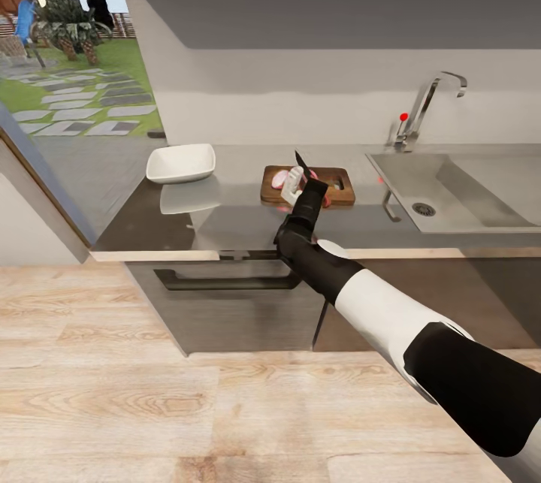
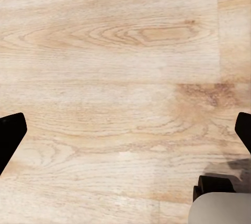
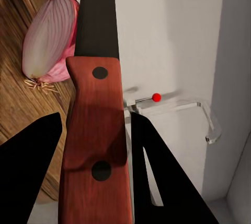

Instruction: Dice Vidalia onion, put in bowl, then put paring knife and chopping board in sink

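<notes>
Onion (image 1: 283,179) pieces, pink and cut open, lie on the wooden chopping board (image 1: 342,196) at mid-counter, with the white bowl (image 1: 180,164) well apart at the board's nine o'clock and the sink (image 1: 458,194) at its three o'clock. The right claw (image 1: 299,190) hangs over the board, clamped on the red handle of the paring knife (image 3: 94,130), blade pointing up and away toward twelve o'clock. In the right wrist view a cut onion half (image 3: 49,41) sits just beside the blade on the wood. The left claw (image 2: 125,130) is spread wide above bare floor boards. Risks from here, as a judgement: a slanted downstroke could nudge the rounded pieces off the board onto the countertop (image 1: 225,216), and carrying them across the gap to the bowl could scatter some. Whether the dicing is complete cannot be told.
</notes>
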You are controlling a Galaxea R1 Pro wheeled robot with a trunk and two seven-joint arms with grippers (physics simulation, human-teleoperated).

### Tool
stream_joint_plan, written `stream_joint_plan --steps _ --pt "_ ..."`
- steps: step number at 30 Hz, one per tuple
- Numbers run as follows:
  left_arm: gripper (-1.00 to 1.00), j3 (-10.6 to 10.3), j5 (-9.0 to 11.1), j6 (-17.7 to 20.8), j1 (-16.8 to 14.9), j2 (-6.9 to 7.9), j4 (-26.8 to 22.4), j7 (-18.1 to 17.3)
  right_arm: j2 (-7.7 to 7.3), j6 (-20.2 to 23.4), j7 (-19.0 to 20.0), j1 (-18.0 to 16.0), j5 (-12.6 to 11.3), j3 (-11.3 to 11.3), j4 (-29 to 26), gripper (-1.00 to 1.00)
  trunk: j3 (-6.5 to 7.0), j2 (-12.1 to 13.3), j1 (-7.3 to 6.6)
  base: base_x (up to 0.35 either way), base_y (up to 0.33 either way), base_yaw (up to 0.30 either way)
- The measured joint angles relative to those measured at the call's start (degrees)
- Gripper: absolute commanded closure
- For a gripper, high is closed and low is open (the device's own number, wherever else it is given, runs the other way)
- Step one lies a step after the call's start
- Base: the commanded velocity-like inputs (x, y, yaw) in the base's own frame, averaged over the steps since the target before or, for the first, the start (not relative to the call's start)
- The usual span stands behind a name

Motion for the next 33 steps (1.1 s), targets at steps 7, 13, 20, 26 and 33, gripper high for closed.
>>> stream_joint_plan --steps 7,13,20,26,33 --pt "-1.0 0.0 0.0 0.0 0.0 0.01 0.0 0.0 0.0 0.1 -0.4 0.0 -0.1 -0.4 0.2 1.0 0.0 0.0 0.0 0.0 0.0 0.0" --pt "-1.0 0.0 0.0 0.0 0.0 0.01 0.0 0.0 0.0 1.9 -0.4 0.0 -2.5 -0.7 -6.3 1.0 -0.01 0.0 0.0 0.0 0.0 0.0" --pt "-1.0 0.0 0.0 0.0 0.0 0.01 0.0 0.0 0.0 4.1 -0.4 0.0 -2.3 -0.7 -7.3 1.0 -0.01 0.0 0.0 0.0 0.0 0.0" --pt "-1.0 0.0 0.0 0.0 0.0 0.01 0.0 0.0 0.0 4.2 -0.4 0.0 -2.3 -0.6 -7.5 1.0 -0.01 0.0 0.0 0.0 0.0 0.0" --pt "-1.0 0.0 0.0 0.0 0.0 0.0 0.0 0.0 -0.45 4.2 -0.1 0.0 -2.5 -0.5 -6.7 1.0 -0.01 0.0 0.01 0.0 0.0 0.0"
